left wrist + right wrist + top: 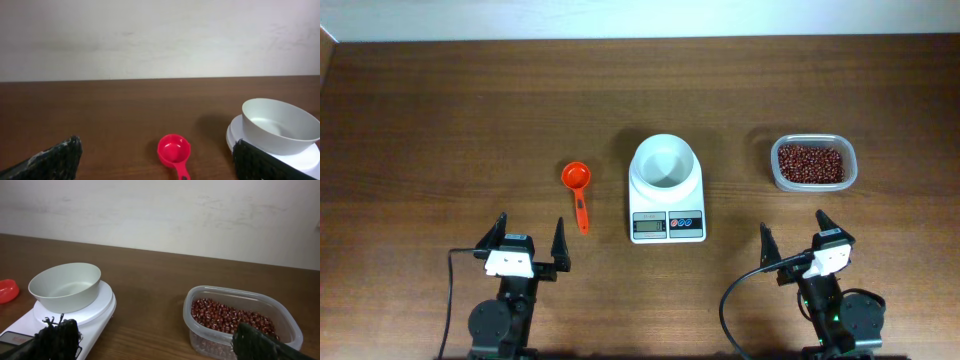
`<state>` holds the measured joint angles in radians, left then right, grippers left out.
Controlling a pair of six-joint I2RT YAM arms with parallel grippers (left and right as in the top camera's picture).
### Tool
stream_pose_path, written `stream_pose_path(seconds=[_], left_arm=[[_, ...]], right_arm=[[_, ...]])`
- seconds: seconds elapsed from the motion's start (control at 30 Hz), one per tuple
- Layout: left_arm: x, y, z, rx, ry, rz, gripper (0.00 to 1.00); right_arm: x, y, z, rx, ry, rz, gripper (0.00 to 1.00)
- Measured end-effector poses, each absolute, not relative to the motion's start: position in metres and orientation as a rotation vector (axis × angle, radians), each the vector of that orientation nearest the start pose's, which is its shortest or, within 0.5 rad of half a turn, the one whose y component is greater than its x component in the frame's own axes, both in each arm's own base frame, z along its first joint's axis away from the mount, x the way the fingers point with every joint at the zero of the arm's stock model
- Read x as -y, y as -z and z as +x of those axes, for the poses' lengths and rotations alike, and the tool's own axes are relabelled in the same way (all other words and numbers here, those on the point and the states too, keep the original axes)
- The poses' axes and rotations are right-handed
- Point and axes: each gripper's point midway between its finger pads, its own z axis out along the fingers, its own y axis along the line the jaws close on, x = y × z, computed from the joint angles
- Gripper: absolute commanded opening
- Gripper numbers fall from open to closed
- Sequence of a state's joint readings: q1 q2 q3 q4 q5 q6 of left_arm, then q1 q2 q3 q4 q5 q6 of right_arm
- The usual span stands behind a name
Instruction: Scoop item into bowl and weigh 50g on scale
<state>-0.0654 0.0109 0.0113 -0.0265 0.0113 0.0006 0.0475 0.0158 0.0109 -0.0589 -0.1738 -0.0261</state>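
Observation:
The white bowl [665, 165] stands empty on the white scale [667, 226] at the table's middle; both show in the left wrist view [280, 125] and the right wrist view [65, 286]. The dark reddish-brown beans [810, 163] fill a clear plastic tub [775, 168] at the right, also in the right wrist view [227, 315]. A red scoop [577, 180] lies left of the scale, bowl end far, also in the left wrist view [174, 150]. My left gripper [531, 240] is open and empty, near the front edge. My right gripper [793, 236] is open and empty, in front of the tub.
The brown wooden table ends at a pale wall at the back. The scale's display and coloured buttons face the front edge [667, 225]. Black cables loop beside both arm bases.

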Motion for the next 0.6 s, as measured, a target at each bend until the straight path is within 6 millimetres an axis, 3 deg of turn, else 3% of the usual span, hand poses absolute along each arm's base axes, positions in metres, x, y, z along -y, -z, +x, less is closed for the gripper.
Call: stream_pose_path(seconds=[0.07, 0.23, 0.37, 0.4, 0.47, 0.6], left_arm=[[0.021, -0.158, 0.244, -1.657, 0.075, 0.078, 0.99], [0.029, -0.151, 0.231, -1.803, 0.123, 0.112, 0.99], [0.033, -0.187, 0.228, -1.850, 0.150, 0.127, 0.99], [0.037, -0.208, 0.233, -1.878, 0.172, 0.143, 0.99], [0.044, -0.222, 0.240, -1.960, 0.207, 0.174, 0.99], [0.056, -0.244, 0.279, -2.280, 0.266, 0.226, 0.99]], right_arm=[[-0.041, -0.161, 0.242, -1.624, -0.158, -0.194, 0.99], [-0.041, -0.161, 0.242, -1.624, -0.159, -0.193, 0.99], [-0.041, -0.161, 0.242, -1.624, -0.158, -0.193, 0.99], [-0.041, -0.161, 0.242, -1.624, -0.158, -0.194, 0.99], [-0.041, -0.161, 0.242, -1.623, -0.159, -0.193, 0.99], [-0.041, -0.161, 0.242, -1.623, -0.159, -0.194, 0.99]])
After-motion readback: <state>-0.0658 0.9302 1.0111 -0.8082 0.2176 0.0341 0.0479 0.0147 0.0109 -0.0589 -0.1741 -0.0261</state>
